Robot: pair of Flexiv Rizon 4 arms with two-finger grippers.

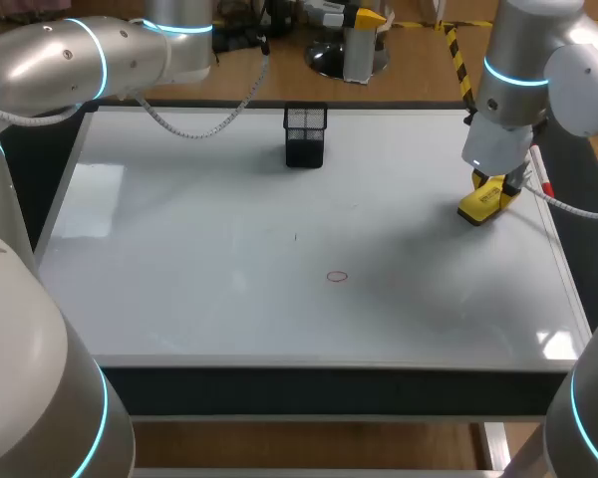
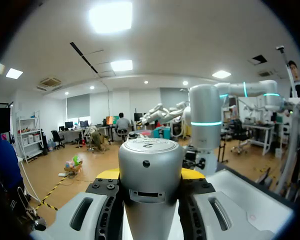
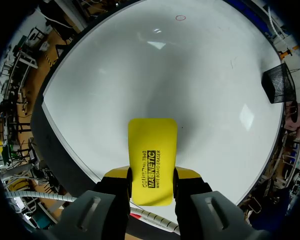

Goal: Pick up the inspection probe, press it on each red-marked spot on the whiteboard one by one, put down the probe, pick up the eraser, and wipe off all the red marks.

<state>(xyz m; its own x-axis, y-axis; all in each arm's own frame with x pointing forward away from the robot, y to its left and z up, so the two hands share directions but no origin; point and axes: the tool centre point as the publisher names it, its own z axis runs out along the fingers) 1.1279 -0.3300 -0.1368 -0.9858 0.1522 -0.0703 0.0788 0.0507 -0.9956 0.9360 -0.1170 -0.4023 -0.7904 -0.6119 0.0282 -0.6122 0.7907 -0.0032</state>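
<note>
Yellow eraser (image 3: 152,160) is clamped between both fingers of the right gripper (image 3: 152,176), over the whiteboard (image 1: 179,259) near the desk's right edge. One red ring mark (image 1: 337,277) lies toward the front middle. A black mesh holder (image 1: 305,134) stands by the far edge. The left gripper (image 2: 150,175) is partly open, closed on the inspection probe.

Head camera: high behind the robot, looking down on the whole whiteboard (image 1: 279,259). Left wrist camera: facing level across the room, the held inspection probe close ahead. Right wrist camera: close above the board, sharing the eraser (image 3: 152,150), mesh holder (image 3: 279,84) and red circle (image 3: 180,18) with the head view.
</note>
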